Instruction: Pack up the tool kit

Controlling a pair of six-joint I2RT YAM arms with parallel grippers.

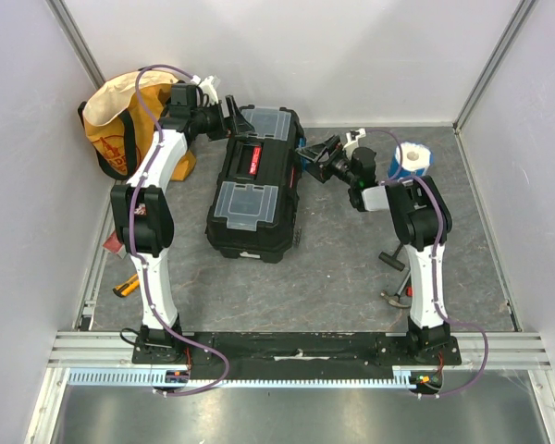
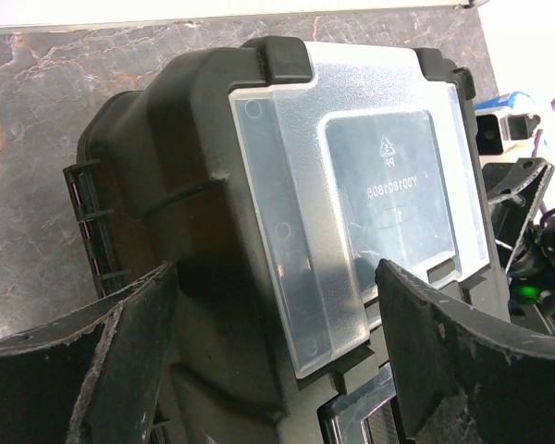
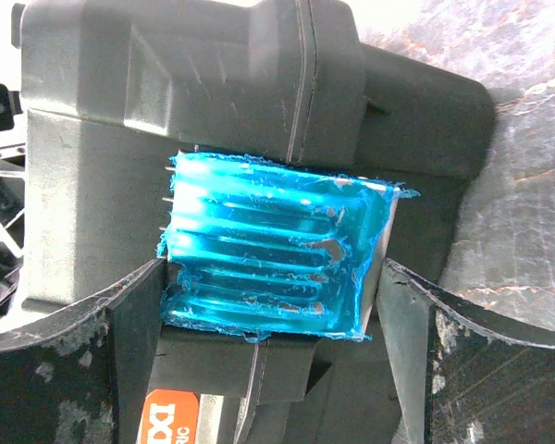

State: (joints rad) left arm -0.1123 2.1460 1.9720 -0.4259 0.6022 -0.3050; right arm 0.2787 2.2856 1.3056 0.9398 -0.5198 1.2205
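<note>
The tool kit (image 1: 254, 180) is a black toolbox lying shut in the middle of the table, with a red-marked handle (image 1: 251, 159) and two clear lids. My left gripper (image 1: 233, 113) hovers at its far left corner. In the left wrist view that gripper (image 2: 277, 319) is open above the clear lid (image 2: 351, 185), gripping nothing. My right gripper (image 1: 307, 151) is at the box's right side. There it (image 3: 268, 305) stands open astride the blue latch (image 3: 273, 245); the left finger (image 3: 120, 333) touches the latch's edge.
A yellow-orange fabric bag (image 1: 120, 129) stands at the back left, behind my left arm. A blue-and-white roll (image 1: 412, 159) sits at the back right. A hammer (image 1: 393, 259) lies by my right arm's base. A yellow-handled tool (image 1: 125, 285) lies at the left edge.
</note>
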